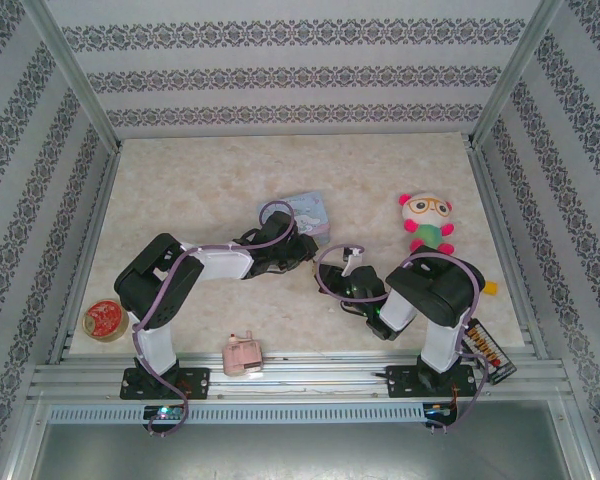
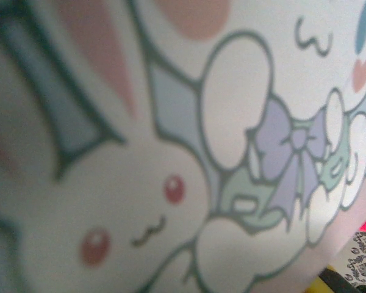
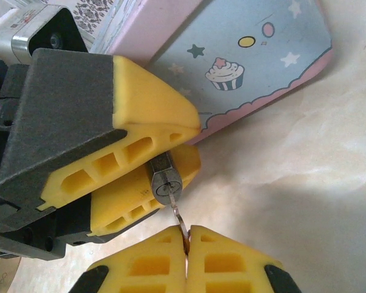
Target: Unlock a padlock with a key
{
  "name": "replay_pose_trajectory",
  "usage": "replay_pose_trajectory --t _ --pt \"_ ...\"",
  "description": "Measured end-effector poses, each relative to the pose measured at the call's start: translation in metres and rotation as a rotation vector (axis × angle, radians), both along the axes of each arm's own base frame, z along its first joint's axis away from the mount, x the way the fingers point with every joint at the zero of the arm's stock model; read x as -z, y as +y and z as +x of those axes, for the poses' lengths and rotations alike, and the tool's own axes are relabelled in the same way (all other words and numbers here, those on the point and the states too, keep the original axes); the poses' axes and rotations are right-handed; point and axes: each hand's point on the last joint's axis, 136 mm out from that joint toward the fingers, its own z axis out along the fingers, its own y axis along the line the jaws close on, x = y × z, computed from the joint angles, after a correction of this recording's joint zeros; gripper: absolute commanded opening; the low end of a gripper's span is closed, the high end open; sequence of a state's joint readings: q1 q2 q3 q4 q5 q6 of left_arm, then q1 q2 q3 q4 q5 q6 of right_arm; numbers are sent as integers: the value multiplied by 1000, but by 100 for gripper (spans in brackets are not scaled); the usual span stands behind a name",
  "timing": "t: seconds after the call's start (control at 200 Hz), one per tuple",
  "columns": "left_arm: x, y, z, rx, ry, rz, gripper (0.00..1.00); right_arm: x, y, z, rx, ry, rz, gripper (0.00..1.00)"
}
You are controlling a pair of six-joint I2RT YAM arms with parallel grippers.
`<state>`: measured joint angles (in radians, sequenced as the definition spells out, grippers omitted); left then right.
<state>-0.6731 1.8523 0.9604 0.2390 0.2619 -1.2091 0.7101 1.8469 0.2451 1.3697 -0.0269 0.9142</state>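
The desk (image 1: 210,180) is a pale, cream-marbled slab with a metal rail (image 1: 310,378) along its near edge. Near the middle lies a flat blue cartoon tin (image 1: 310,210) with a pink rim, its lid printed with a cupcake and stars. Well apart to its right, a plush doll (image 1: 427,224) with a pink-and-green body lies face up. A round red object (image 1: 106,319) sits at the near left corner, against the side frame. A pink plastic toy (image 1: 243,355) rests at the near edge, left of centre. By the right edge a yellow-and-orange stick (image 1: 490,288) shows, mostly hidden. A dark frame with orange beads (image 1: 487,350) lies at the near right corner.
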Motion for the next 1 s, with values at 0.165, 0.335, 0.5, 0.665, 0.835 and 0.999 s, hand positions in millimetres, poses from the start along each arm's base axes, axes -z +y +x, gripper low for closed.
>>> replay_pose_trajectory --t 0.165,0.335,0.5,0.665,0.835,0.999 --pt "0 0 0 0 -3 -1 16 2 2 0 -13 4 3 0" --pt "0 0 1 -3 -6 -1 16 2 3 1 -22 8 8 0" --pt "0 1 1 -4 -6 -1 16 2 3 1 -27 9 10 0" --pt "0 0 1 -3 -6 -1 16 2 3 2 -26 10 11 0" --pt "0 1 1 -4 -9 -3 16 2 2 2 -32 13 14 0" --pt "0 1 1 -3 -9 -3 15 2 2 2 -34 14 15 0"
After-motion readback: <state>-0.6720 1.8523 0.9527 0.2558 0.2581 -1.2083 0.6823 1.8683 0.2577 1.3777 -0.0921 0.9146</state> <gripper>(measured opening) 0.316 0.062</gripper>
